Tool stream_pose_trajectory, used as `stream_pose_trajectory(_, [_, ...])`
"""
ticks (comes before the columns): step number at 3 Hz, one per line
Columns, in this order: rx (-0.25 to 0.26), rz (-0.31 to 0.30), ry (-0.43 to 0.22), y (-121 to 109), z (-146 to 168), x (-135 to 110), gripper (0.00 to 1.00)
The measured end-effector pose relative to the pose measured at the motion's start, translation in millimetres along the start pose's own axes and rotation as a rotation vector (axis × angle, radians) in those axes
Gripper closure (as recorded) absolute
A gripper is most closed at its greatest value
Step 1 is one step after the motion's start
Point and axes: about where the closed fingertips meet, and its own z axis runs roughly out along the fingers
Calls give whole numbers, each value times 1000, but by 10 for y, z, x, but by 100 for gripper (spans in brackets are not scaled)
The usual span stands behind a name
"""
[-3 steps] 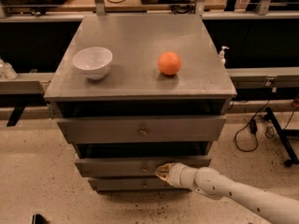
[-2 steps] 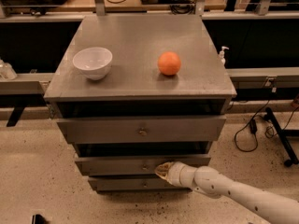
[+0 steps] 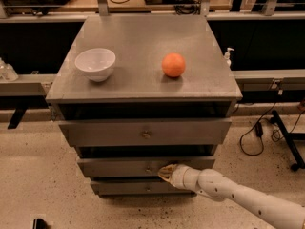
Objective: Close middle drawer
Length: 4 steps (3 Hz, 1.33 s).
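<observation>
The grey cabinet has three drawers. The middle drawer is the second one, a shallow wide front with a small round knob at its centre. It stands slightly out, with a dark gap above it. My gripper comes in from the lower right on a white arm, and its tip touches the drawer front just right of the knob. The top drawer above it also stands out a little. The bottom drawer shows below.
On the cabinet top sit a white bowl at the left and an orange ball at the right. Black cables and a stand leg lie on the speckled floor to the right.
The gripper has stayed pressed at the middle drawer's front beside the knob. The drawer front has moved slightly inward.
</observation>
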Motion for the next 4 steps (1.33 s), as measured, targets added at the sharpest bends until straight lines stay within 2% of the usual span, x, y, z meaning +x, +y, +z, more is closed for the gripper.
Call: stream_pose_trajectory(4, [11,-2,-14,-73,95,19,100])
